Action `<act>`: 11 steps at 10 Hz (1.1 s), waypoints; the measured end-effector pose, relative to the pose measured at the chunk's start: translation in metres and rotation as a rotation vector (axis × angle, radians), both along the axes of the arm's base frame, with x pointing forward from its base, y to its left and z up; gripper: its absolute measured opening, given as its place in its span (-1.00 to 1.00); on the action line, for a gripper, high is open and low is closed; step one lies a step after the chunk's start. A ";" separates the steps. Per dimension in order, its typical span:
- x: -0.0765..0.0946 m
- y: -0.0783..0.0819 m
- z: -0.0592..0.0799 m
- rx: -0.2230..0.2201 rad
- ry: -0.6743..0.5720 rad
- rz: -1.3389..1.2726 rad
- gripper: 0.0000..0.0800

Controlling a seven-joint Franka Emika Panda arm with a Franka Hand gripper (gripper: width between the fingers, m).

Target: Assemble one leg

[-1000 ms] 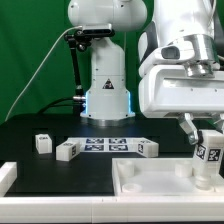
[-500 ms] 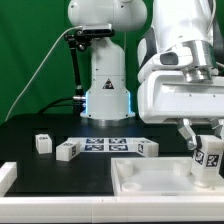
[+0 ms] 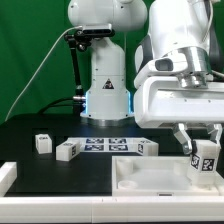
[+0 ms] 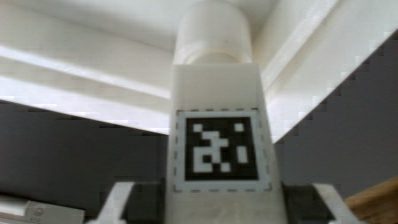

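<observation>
My gripper (image 3: 205, 150) is shut on a white leg (image 3: 206, 161) with a black-and-white tag, holding it upright over the front right corner of the large white tray-like piece (image 3: 140, 183), at the exterior view's right. In the wrist view the leg (image 4: 221, 130) fills the middle, tag facing the camera, with my fingers (image 4: 125, 205) pressed on both its sides. Three more legs lie on the black table: one (image 3: 43, 143) at the left, one (image 3: 67, 150) beside it, one (image 3: 148, 148) behind the tray.
The marker board (image 3: 105, 146) lies flat between the loose legs. The robot base (image 3: 106, 90) stands behind it. A white block (image 3: 6, 176) sits at the table's front left edge.
My gripper with the leg has moved slightly toward the exterior view's left and tilted more upright over the tray's corner. The loose legs have not moved.
</observation>
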State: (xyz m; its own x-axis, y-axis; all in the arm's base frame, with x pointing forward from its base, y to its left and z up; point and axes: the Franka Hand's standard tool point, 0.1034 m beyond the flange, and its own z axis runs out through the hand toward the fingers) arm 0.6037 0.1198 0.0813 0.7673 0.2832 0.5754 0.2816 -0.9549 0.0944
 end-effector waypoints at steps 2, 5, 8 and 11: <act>-0.001 0.000 -0.003 -0.005 0.033 0.001 -0.27; -0.002 0.000 -0.004 -0.005 0.035 0.001 0.46; -0.002 0.000 -0.004 -0.005 0.036 0.002 0.62; 0.003 -0.001 0.019 -0.012 0.045 0.010 0.62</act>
